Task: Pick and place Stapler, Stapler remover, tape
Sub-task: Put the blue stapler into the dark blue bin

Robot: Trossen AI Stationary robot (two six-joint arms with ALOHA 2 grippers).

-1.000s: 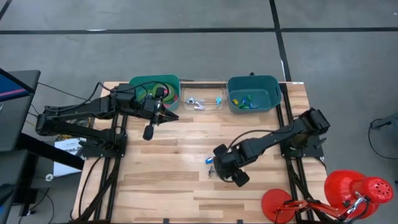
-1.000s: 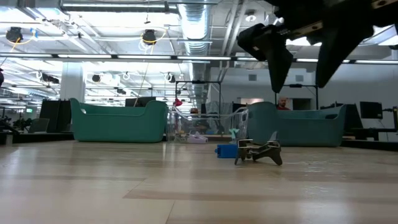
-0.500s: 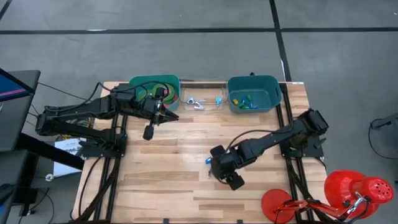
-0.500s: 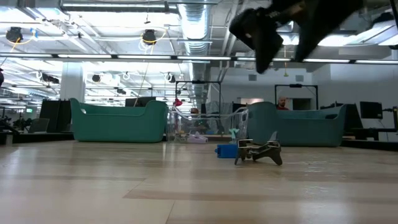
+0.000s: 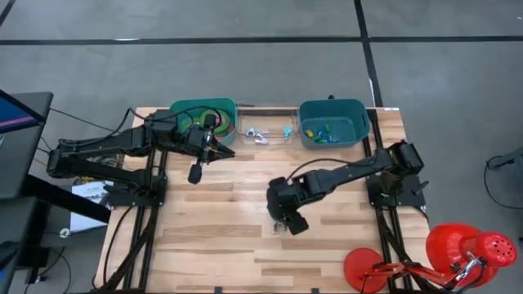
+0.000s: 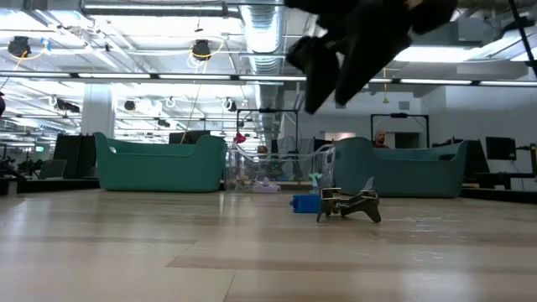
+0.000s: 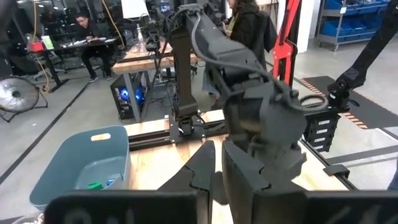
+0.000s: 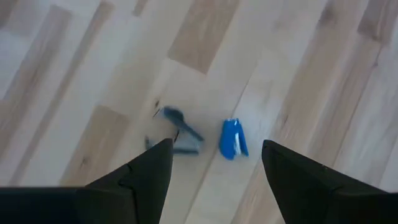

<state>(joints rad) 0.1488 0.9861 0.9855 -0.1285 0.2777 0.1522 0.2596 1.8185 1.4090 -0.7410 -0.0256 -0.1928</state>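
A small blue stapler and a dark metal stapler remover lie side by side on the wooden table, also seen in the low view as the stapler and the remover. My right gripper hangs open above them, pointing steeply down, touching nothing; in the high view the right gripper covers most of the stapler, but the remover shows at its near edge. My left gripper is shut and empty, held level beside the green bin. Tape rolls lie in that bin, partly hidden by the left arm.
A clear container with small metal pieces and a teal bin with small coloured pieces stand along the far edge. A red lamp-like object stands on the table near the near right corner. Bare wood spans the table's middle and near left.
My right gripper has gone toward the table's left edge, still open, and rolled a little; it now hangs over the stapler and the remover rather than to their right. Both things lie where they were.
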